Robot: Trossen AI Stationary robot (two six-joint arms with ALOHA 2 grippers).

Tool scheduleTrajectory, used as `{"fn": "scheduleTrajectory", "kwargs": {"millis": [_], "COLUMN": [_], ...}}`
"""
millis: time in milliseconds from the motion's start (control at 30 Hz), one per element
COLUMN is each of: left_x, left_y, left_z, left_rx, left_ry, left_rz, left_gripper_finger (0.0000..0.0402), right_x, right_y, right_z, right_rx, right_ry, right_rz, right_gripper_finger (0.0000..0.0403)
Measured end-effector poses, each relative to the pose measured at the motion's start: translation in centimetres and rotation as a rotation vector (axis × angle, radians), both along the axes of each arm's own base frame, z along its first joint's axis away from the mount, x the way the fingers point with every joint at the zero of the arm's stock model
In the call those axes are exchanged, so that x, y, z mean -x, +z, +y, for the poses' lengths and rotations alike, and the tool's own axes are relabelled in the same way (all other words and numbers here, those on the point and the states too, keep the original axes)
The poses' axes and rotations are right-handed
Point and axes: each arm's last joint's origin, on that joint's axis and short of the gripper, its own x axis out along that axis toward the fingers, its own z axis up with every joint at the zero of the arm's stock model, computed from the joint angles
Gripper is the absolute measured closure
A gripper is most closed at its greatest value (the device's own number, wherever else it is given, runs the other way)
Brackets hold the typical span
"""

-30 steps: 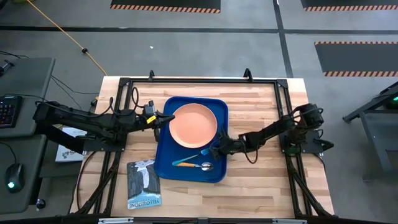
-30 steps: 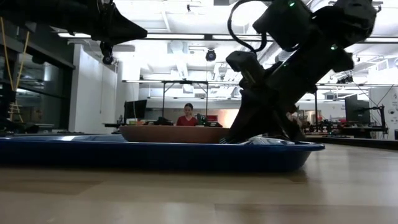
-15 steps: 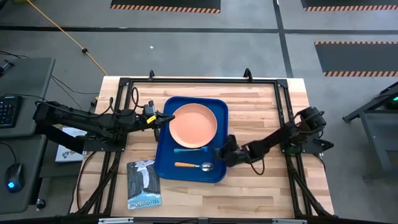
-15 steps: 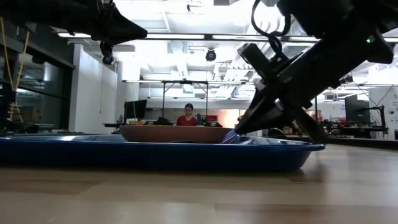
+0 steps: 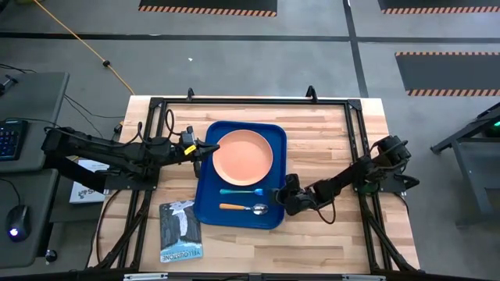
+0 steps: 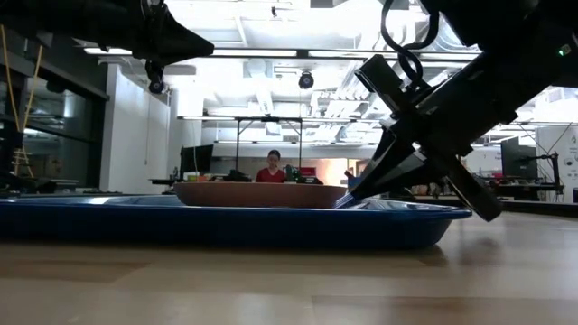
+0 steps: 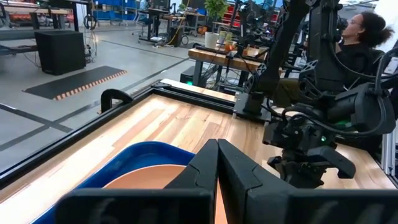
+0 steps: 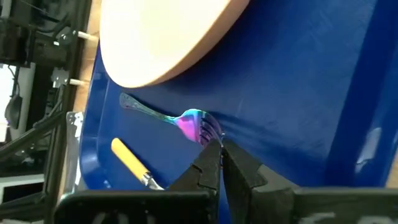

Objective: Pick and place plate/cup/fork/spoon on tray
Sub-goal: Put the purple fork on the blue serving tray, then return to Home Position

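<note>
Nearby, booklet (image 5: 180,232) reading "YELLOWSTONE"

we see bright, even overhead light; ceiling lamps glare at twelve o'clock in the low view, leaving the arms silhouetted. the plate (image 8: 168,37) washes out pale, and the fork (image 8: 186,121) glints iridescent.

We look across a bright workshop with white ceiling lights (image 6: 271,52), grey floor (image 5: 234,66) with hazard-striped mats (image 5: 207,6), and workbenches (image 7: 249,59).
</note>
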Motion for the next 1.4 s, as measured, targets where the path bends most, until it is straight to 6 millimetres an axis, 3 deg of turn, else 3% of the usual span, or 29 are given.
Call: {"fn": "scheduleTrajectory", "kwargs": {"millis": [367,867,1100,1400], "left_x": [0.0,0.0,0.0,0.4], "left_y": [0.0,0.0,0.0,0.3], "left_z": [0.0,0.0,0.0,0.0], "left_rx": [0.000,0.000,-0.001,-0.020], "left_ry": [0.000,0.000,0.000,-0.022], "left_rz": [0.000,0.000,0.004,0.003], "left_gripper_finger": [0.0401,0.0401,0.0401,0.0401], "right_x": [0.0,0.0,1.6,8.7], "right_y": [0.0,0.5,4.0,10.7], "right_z": [0.0,0.0,-1.2,-5.3], "right_rx": [-0.025,0.085,0.288,0.621], "right_ry": [0.004,0.106,0.218,0.309], "right_rz": [0.000,0.031,0.121,0.388], "right_gripper_finger": [0.0393,0.0253,0.0238,0.0237]}}
